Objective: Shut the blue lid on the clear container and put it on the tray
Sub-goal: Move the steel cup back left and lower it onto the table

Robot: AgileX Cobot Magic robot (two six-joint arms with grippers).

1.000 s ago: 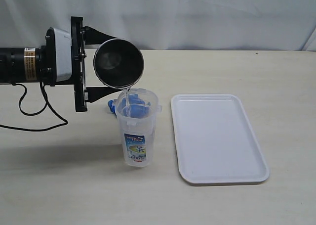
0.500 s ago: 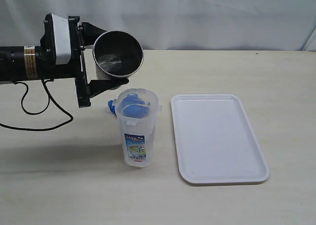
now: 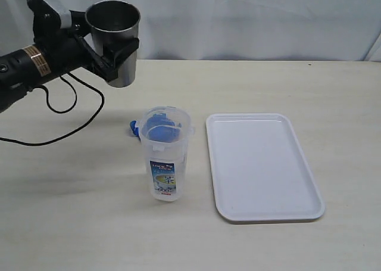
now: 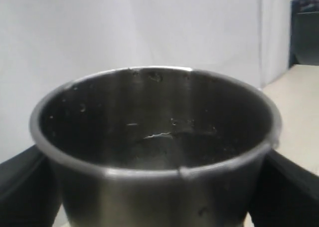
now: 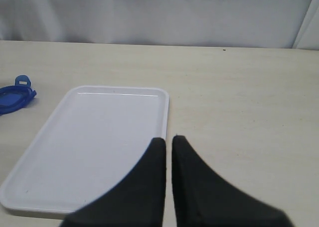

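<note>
The clear container (image 3: 166,158) stands upright and uncovered on the table, just left of the white tray (image 3: 262,167). The blue lid (image 3: 134,127) lies on the table behind it, partly seen through its wall, and also shows as the blue lid (image 5: 13,98) in the right wrist view. My left gripper (image 3: 116,55) is high at the far left, shut on an upright grey steel cup (image 3: 114,36); that cup (image 4: 154,152) fills the left wrist view. My right gripper (image 5: 168,139) is shut and empty, clear of the tray (image 5: 89,137). It is out of the exterior view.
A black cable (image 3: 71,113) from the left arm trails over the table at the left. A white curtain (image 3: 250,21) hangs behind the table's far edge. Bare tabletop (image 3: 345,122) lies right of the tray.
The left arm has swung the steel cup from its tilt over the container to upright, and has moved it up and away to the far left. The stream of water has stopped.
</note>
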